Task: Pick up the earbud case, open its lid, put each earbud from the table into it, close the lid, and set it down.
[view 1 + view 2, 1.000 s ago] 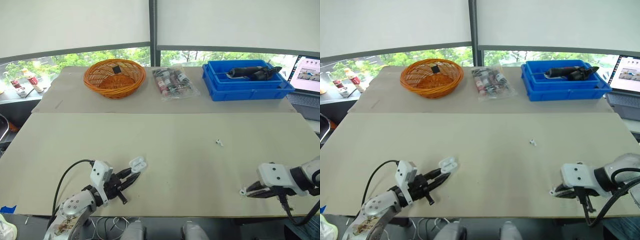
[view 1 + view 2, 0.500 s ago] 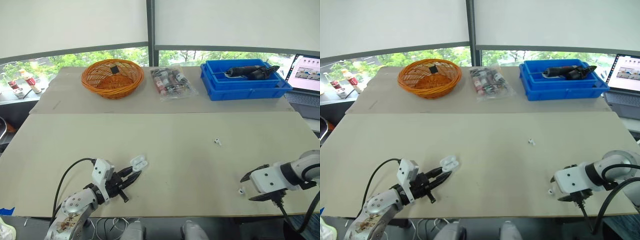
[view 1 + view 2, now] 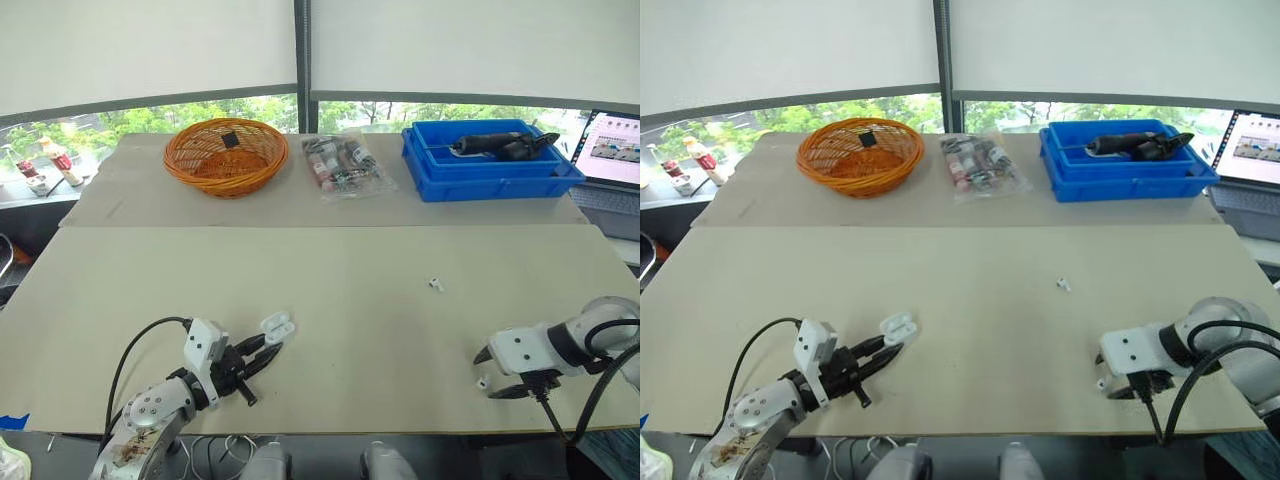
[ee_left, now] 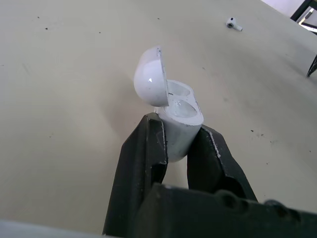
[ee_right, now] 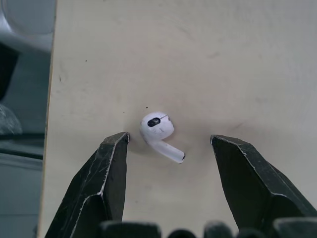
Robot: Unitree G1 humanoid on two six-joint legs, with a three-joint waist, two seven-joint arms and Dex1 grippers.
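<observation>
Right gripper is swinging inward, standing open around an earbud at the table's front edge; left gripper is clamping the open-lidded case.

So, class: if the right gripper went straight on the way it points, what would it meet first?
Probably the earbud lying on the table, framed by the open right gripper; depth is hard to judge.

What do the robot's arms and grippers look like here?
Both arms are silver-grey metal ending in white boxy wrist blocks, each trailing a black cable. The left gripper and right gripper each have two matte black fingers, broad at the base and tapering to wedge-shaped tips.
</observation>
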